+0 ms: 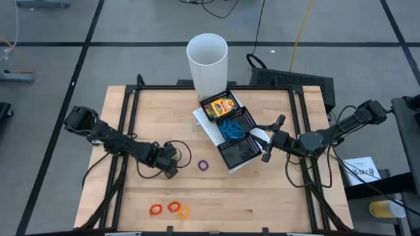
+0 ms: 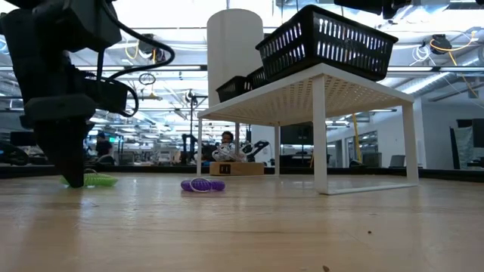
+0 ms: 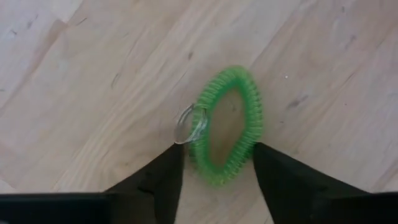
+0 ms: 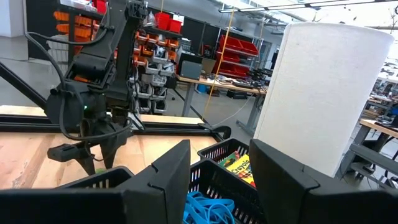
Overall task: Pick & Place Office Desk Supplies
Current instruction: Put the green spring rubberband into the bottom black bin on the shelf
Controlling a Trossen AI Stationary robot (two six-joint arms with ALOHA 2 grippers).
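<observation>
1. The left tool (image 3: 214, 163) is down on the surface (image 1: 262, 196), its fingers apart on either side of a green loop (image 3: 229, 124), not gripping yet.
2. The right tool (image 1: 270, 139) waits open by the black tray (image 1: 239, 156).
3. A crayon box and blue loops (image 1: 230, 127) are in the tray.
4. A purple loop (image 1: 203, 165) and some red and orange loops (image 1: 169, 209) are still left.

You see a translucent, ribbed plastic green coil loop (image 3: 227, 127) with a shiny metal ring (image 3: 189, 123), between the left gripper's (image 3: 217, 171) matt black fingers, on smooth pale wood table (image 3: 93, 81).
</observation>
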